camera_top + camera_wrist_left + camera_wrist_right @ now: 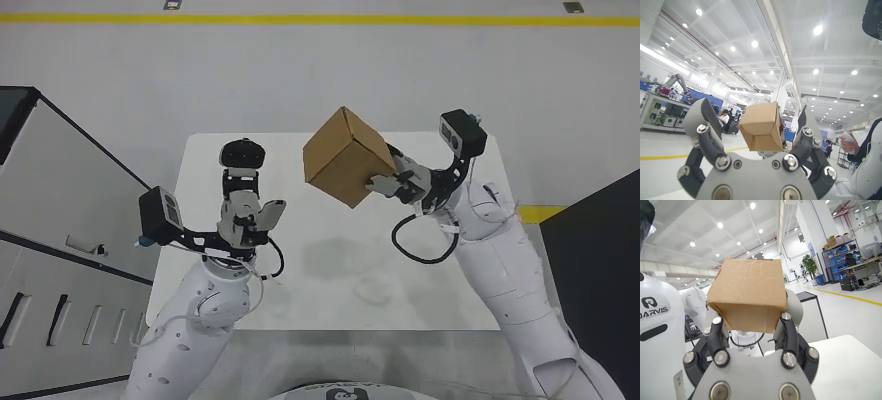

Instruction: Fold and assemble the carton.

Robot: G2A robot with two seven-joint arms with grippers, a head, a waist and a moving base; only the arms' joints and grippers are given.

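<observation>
**Carton aloft, gripped by two opposite sides**

The right gripper [385, 186] grips the carton [345, 155] by two opposite sides, holding it tilted above the table [450, 290]. The left gripper [256, 214] hangs spread, well apart. Cardboard looks light, stiff yet creasable; folded edges seem the safest hold.

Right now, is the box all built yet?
Nearly, it seems. Done: the carton is already a box shape, with flaps folded shut on one end. In hand: the right gripper holds it tilted in the air above the table; the left gripper is open and empty. Left: probably setting it down; its other end is hidden.
</observation>
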